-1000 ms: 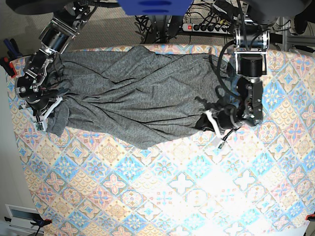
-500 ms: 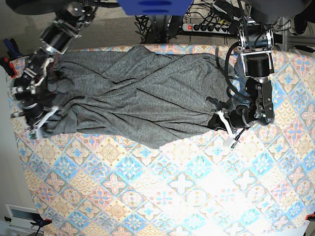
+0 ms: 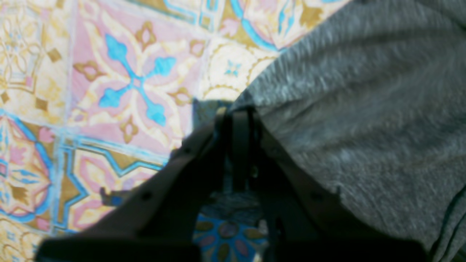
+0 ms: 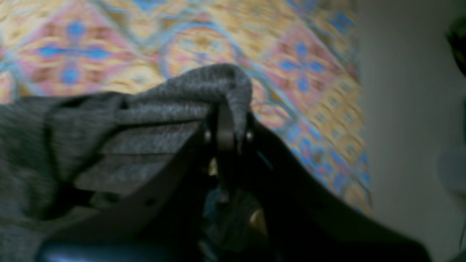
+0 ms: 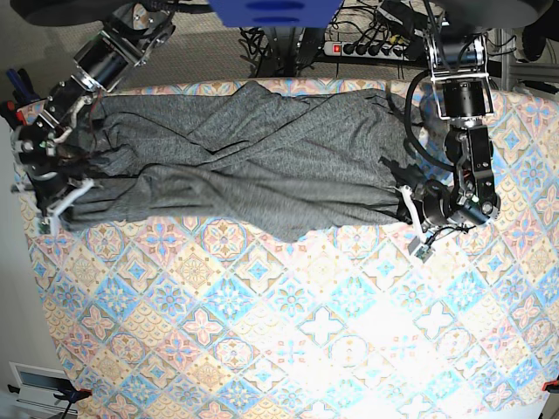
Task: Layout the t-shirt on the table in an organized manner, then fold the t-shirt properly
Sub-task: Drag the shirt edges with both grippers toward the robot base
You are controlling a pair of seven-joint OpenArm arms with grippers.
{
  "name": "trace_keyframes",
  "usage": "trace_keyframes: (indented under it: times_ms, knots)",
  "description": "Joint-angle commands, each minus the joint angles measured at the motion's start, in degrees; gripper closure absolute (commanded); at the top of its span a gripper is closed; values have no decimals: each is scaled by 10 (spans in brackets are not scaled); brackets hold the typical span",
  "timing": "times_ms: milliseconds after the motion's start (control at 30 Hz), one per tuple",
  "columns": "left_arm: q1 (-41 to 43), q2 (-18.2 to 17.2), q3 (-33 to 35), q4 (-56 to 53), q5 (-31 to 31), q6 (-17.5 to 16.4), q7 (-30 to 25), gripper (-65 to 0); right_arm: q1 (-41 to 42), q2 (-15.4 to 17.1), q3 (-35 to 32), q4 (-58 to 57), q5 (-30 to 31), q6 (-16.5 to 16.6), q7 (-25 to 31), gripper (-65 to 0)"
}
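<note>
Nearest me in the left wrist view, my left tool (image 3: 238,120) has its jaws pressed together on an edge of the heathered dark-grey, thin jersey t-shirt (image 3: 364,109), which fills the right half of that frame. In the right wrist view, my right tool (image 4: 227,127) pinches a folded hem of the same cloth, which drapes over the tips at centre frame and runs off to the left.

Further out, the base view shows the shirt pulled into a long band across the upper part of the table with its pastel tile-pattern cloth (image 5: 288,332), one tool at the far left edge, the other at right of centre. I judge I am in the layout step, stretching the garment. Diagonal wrinkles cross the middle, so next I would lower both ends flat, keeping tension even, before letting go.
</note>
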Motion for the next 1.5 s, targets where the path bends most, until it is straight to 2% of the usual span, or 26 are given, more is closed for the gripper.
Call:
trace_keyframes:
  times_ms: [0, 200, 400, 633, 933, 1067, 1133, 1300, 1367, 1467]
  knots:
    - [-7, -7, -2, 8, 1, 1, -4, -21, 9, 11, 10, 10, 4, -4, 12, 0]
    - [16, -7, -2, 33, 0, 1, -1, -21, 8, 6, 59, 10, 4, -4, 12, 0]
    - [69, -7, -2, 117, 3, 1, -4, -21, 7, 3, 86, 9, 4, -4, 12, 0]
    - [114, -3, -2, 166, 81, 1, -5, -21, 8, 3, 125, -26, 4, -4, 12, 0]
    - [118, -1, -3, 166, 91, 1, -5, -25, 9, 3, 127, -41, 4, -4, 12, 0]
    - [99, 19, -3, 167, 94, 1, -2, -58, 10, 3, 127, -42, 3, -4, 9, -4]
    - [93, 21, -1, 168, 94, 1, -1, -106, 8, 3, 126, -41, 3, -4, 5, -41]
    - [89, 22, 0, 183, 93, 1, -4, -220, 7, 3, 126, -21, 3, -4, 5, -205]
    - [87, 22, 0, 184, 93, 1, -4, -253, 6, 3, 126, -8, 3, -4, 5, -279]
    - [87, 22, 0, 184, 93, 1, -4, -272, 4, 3, 126, 7, 3, -4, 4, -343]
